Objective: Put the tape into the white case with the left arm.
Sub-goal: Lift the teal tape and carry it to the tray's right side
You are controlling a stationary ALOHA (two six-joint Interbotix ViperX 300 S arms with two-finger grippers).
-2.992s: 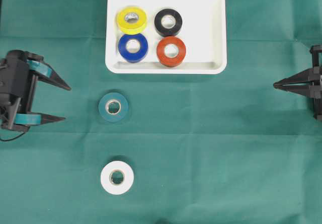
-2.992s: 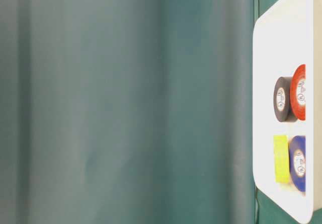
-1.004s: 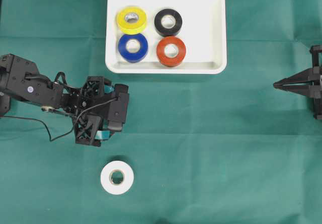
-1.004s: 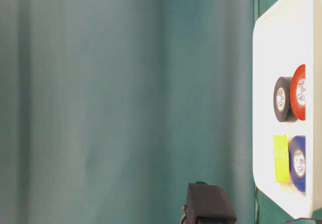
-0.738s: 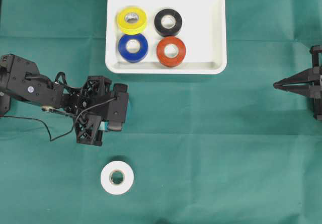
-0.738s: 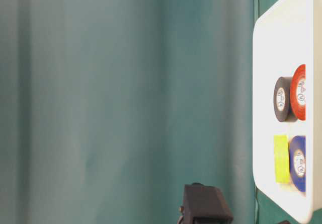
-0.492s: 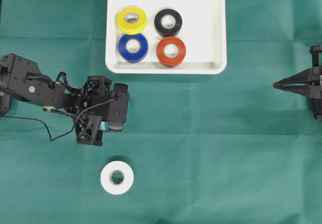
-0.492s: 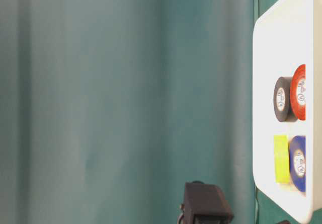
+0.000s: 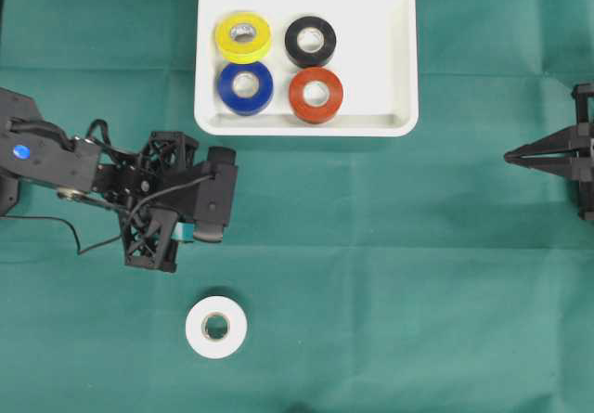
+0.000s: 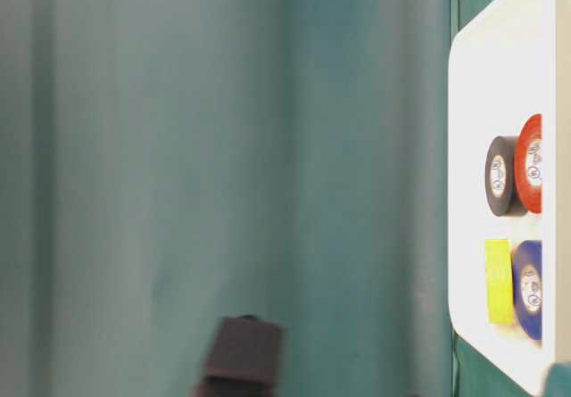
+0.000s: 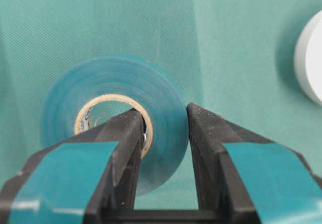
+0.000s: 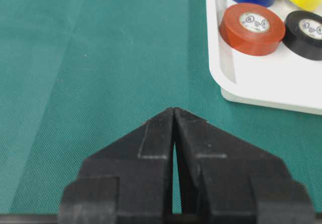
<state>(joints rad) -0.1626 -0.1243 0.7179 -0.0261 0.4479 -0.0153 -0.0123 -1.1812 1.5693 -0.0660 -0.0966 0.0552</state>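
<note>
in the white case four rolls; left tool clenched on teal tape

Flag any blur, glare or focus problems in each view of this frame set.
Overhead: evenly lit and sharp, soft shadows only. Table-level: rotated sideways; the white case is overexposed, and a dark blurred shape sits at the bottom edge. Left wrist: the left gripper fingers are sharp, the teal tape roll slightly soft, the white roll blown out. Right wrist: clear, the right gripper in focus.
</note>
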